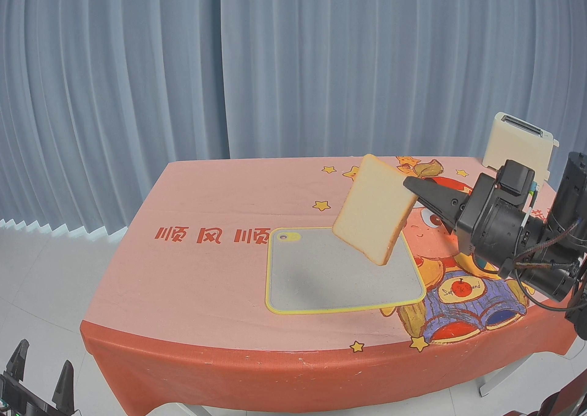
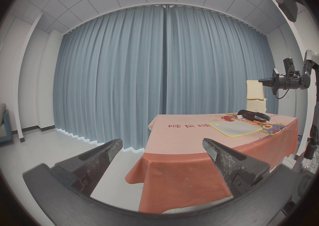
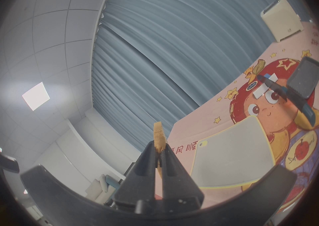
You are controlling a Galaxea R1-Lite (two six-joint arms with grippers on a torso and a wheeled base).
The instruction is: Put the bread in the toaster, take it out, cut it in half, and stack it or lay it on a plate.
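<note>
head view: the bread (image 1: 373, 209) is held tilted in the air above the cutting board (image 1: 330, 276), one edge clamped by the right gripper (image 1: 408, 183). the toaster (image 1: 518, 143) is set at the table's (image 1: 214, 276) far right corner, and its slot's contents cannot be made out. in the right wrist view a knife (image 3: 277, 87) is seen lying on the cloth beside the board. the left gripper (image 2: 161, 143) is seen with jaws apart, low and well off the table.

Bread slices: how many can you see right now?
1 slice, held tilted in the right gripper above the cutting board. Another could be hidden inside the toaster.
</note>
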